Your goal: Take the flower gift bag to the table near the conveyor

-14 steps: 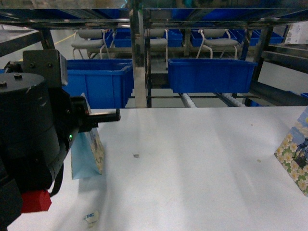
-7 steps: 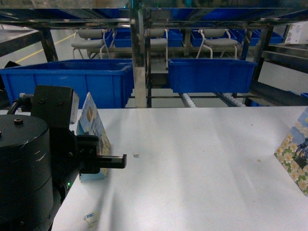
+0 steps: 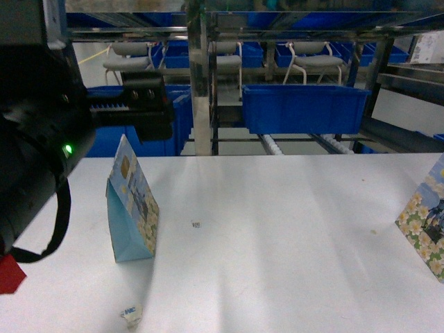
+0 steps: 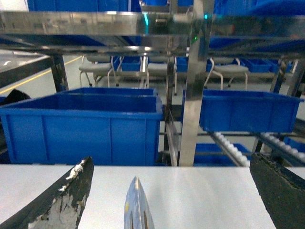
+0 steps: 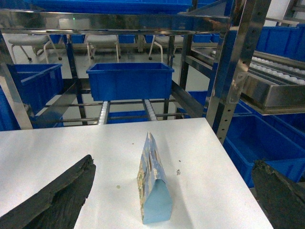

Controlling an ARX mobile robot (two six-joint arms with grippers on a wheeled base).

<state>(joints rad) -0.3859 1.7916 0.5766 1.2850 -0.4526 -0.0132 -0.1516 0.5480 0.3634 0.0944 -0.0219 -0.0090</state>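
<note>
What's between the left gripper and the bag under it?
Nothing visible. The left gripper hangs open over the bag. In the left wrist view the bag's top edge shows in the gap between the fingers, touching neither. Only bare table lies around the bag.

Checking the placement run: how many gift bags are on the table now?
2. One gift bag stands upright on the table at the left, below the raised left arm. A second gift bag sits at the right edge, partly cropped. More may lie outside the views.
</note>
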